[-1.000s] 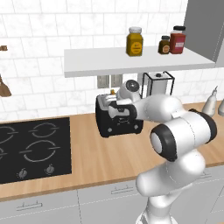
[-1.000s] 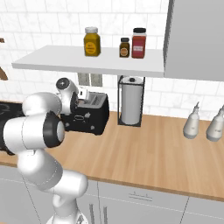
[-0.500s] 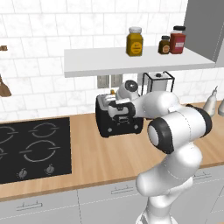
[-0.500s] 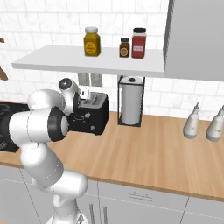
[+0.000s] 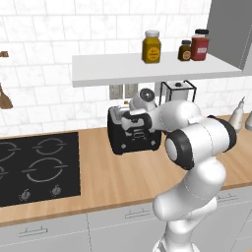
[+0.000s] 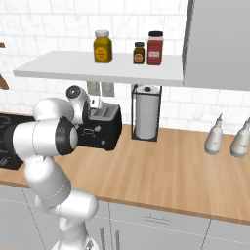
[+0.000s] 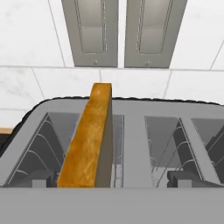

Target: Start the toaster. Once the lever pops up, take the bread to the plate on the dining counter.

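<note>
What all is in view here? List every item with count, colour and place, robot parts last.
toaster: one, black, on the wood counter by the wall
bread: one golden-brown slice, standing up out of a toaster slot
stove top: one, black, set in the counter to the toaster's left
paper towel roll: one, white, in a black holder right of the toaster
jars: three on the white shelf, one amber, one small dark, one red
bottles: two, pale grey, at the counter's right end
wall outlets: two, grey, behind the toaster
gripper: one, dark fingers open, at the toaster, holding nothing
</note>
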